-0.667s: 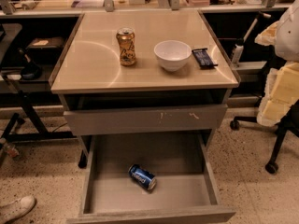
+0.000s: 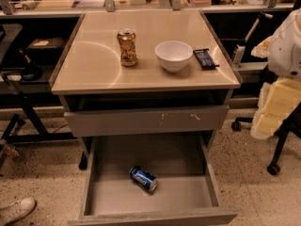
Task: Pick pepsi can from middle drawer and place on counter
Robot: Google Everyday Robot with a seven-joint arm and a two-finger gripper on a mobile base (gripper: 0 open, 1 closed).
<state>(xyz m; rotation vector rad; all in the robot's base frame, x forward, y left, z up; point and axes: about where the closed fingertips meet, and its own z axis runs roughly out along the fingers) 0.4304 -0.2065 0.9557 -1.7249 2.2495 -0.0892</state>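
The pepsi can (image 2: 143, 179), blue with white lettering, lies on its side on the bare grey floor of the open middle drawer (image 2: 186, 192), a little left of centre. The counter (image 2: 94, 60) is a glossy tan top above the cabinet. My arm shows at the right edge, beside the counter and well above the drawer. The gripper (image 2: 276, 108) hangs there as a pale yellowish shape, far from the can and holding nothing that I can see.
On the counter stand a gold-orange can (image 2: 127, 47), a white bowl (image 2: 173, 55) and a dark snack bar (image 2: 205, 59). A shut drawer front with pale scuffs (image 2: 146, 120) sits above the open drawer. A chair base (image 2: 273, 167) is at the right, a shoe (image 2: 16, 210) at the lower left.
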